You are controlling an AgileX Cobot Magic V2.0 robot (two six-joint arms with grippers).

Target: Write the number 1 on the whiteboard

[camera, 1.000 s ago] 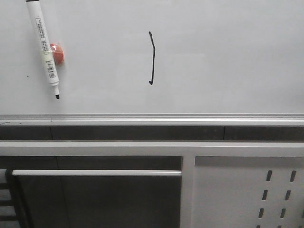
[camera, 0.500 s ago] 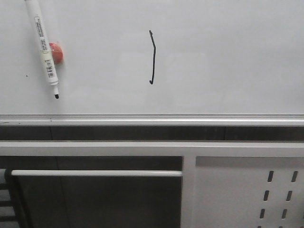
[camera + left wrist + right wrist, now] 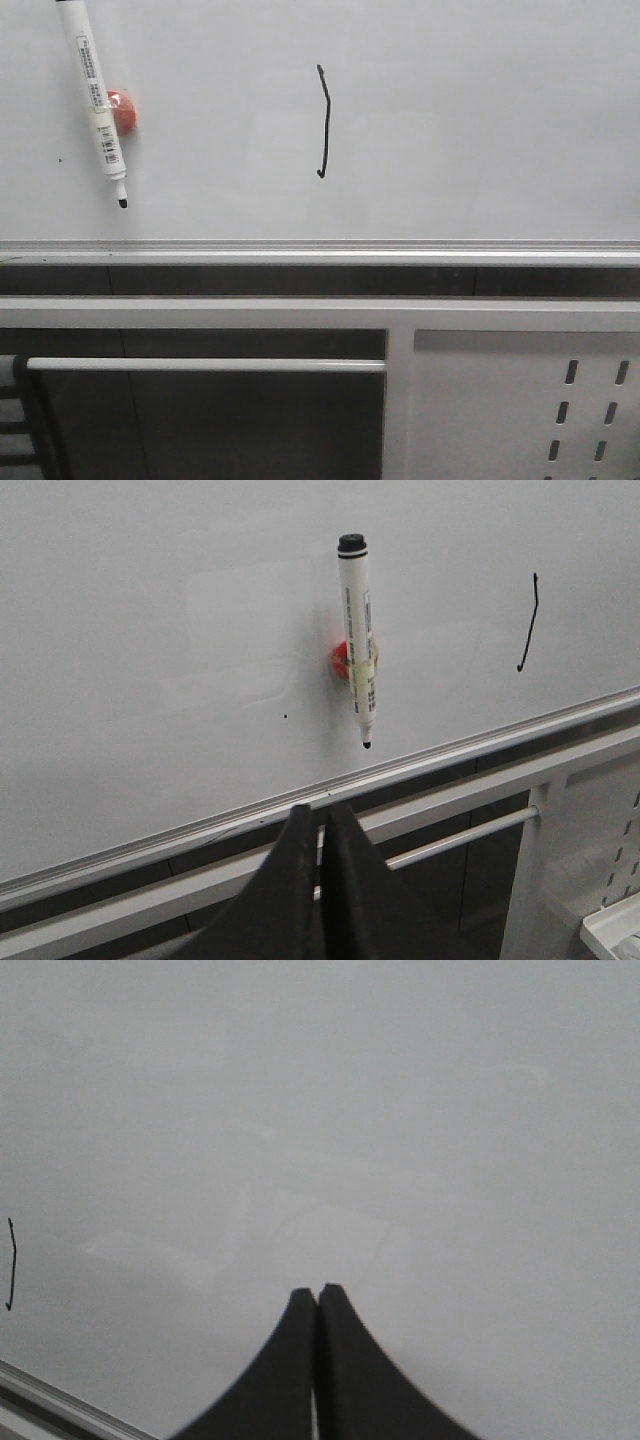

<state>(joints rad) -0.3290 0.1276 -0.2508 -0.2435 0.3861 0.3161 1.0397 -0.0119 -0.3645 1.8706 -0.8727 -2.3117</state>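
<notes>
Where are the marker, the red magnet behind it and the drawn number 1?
marker (image 3: 98, 96), front view, middle of its white barrel.
red magnet (image 3: 126, 113), front view, the part showing beside the barrel.
number 1 (image 3: 325, 125), front view, midway along the black stroke.

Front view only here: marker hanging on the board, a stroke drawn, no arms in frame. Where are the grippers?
Observer: The left gripper is shut and empty, back from the whiteboard, its tips in line with the frame rail below the marker.
Operator: Right one?
Observer: The right gripper is also shut with nothing in it, facing bare board to the right of the number 1.
Operator: Marker cap on?
Observer: The left wrist view shows the black writing tip bare at the marker's lower end, and the marker sits against a red magnet.
</notes>
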